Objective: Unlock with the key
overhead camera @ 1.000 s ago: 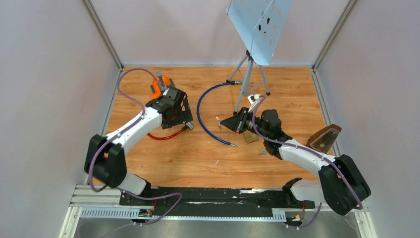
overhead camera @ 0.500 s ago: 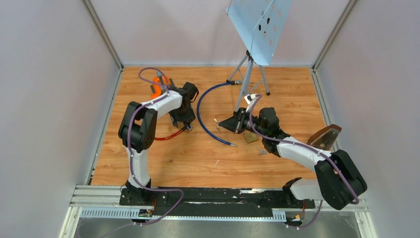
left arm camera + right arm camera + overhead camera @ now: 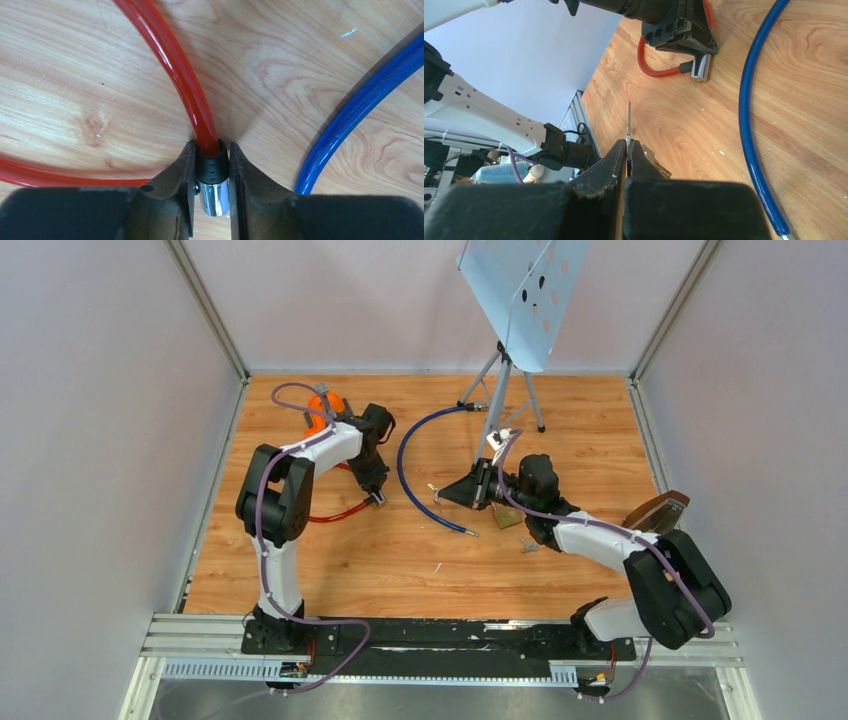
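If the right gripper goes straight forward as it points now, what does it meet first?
Probably nothing close: in the right wrist view the key held in the right gripper aims over bare table, just beside the left gripper clamped on the red cable's metal end. Depth is unclear.

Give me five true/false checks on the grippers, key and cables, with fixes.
1. The left gripper has its fingers either side of the black collar at the red cable end. True.
2. The right gripper is open and empty. False: it is shut on the key, blade sticking out.
3. The blue cable is between the left fingers. False: it lies on the table off to one side.
4. The key touches the chrome tip. False: they are well apart.
5. A music stand stands at the table's far edge. True.
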You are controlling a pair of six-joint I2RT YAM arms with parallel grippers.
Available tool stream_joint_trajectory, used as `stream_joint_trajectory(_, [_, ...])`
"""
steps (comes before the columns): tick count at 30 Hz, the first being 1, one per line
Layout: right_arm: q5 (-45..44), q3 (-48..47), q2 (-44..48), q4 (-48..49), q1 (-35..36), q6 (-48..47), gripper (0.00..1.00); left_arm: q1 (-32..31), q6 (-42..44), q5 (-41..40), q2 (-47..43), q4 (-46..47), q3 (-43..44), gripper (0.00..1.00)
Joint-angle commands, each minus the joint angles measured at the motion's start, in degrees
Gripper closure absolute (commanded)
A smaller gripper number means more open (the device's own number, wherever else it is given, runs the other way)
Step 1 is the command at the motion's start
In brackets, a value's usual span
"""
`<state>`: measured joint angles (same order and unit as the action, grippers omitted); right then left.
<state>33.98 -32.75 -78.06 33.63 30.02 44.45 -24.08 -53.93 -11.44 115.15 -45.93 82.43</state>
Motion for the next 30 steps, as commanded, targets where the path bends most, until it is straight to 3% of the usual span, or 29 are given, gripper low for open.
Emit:
stream_joint_trajectory(1, [3.9, -2.5, -1.7, 5.6, -0.2, 2.3, 1.0, 0.0, -4.6, 6.0, -3.9, 3.1, -5.0, 0.8])
stream_joint_trajectory(2, [4.5, -2.5, -2.1, 6.1, -0.1, 2.8, 1.0, 0.0, -4.9, 7.4, -5.0, 3.5, -6.2, 0.92])
stream_joint_trajectory(4, [5.7, -2.6, -3.0, 6.8, -0.1, 3.7, 1.0, 0.1, -5.9, 9.9, -8.4, 5.2, -8.2, 1.0])
stream_joint_trajectory(9, [7.5, -2.8, -4.1, 8.4, 0.2, 5.4, 1.0, 0.1, -11.4, 14.8, -19.1, 12.3, -15.0, 1.0])
stream_joint_trajectory(16, [8.5, -3.6, -4.9, 9.0, 1.6, 6.4, 1.0, 0.0, -21.4, 14.7, -29.3, 10.7, -18.0, 1.0])
stream_joint_trajectory(30, [11.4, -7.6, -11.1, 8.8, 3.1, 9.5, 1.0, 0.0, -28.0, 17.5, -39.5, 16.0, -22.2, 1.0])
